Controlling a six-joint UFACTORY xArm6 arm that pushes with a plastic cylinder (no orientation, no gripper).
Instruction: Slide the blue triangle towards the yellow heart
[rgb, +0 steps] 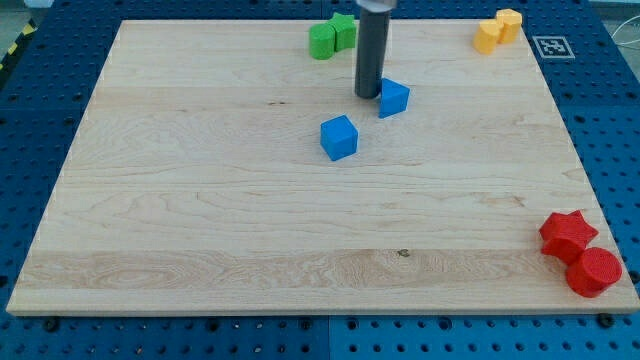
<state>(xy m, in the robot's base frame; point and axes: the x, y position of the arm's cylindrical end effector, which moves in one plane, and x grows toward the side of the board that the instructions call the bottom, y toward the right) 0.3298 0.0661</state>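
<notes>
No pincer on rig; my tip (367, 95) touching left side of blue triangle (394, 98), upper middle of table (200, 200). Yellow heart (488, 36) at top-right corner. Contact step; next push rightward and up.

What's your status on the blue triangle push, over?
My tip against blue triangle, on its view-left side. Yellow heart far at view's top right. Path between clear.

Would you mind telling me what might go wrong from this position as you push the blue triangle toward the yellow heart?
My tip sits at the view's left edge of the blue triangle, so an off-centre push could spin it aside. The yellow blocks sit close together near the wooden board's top-right corner, so overshooting might knock either one off. The blue cube lies just below and could be clipped.
</notes>
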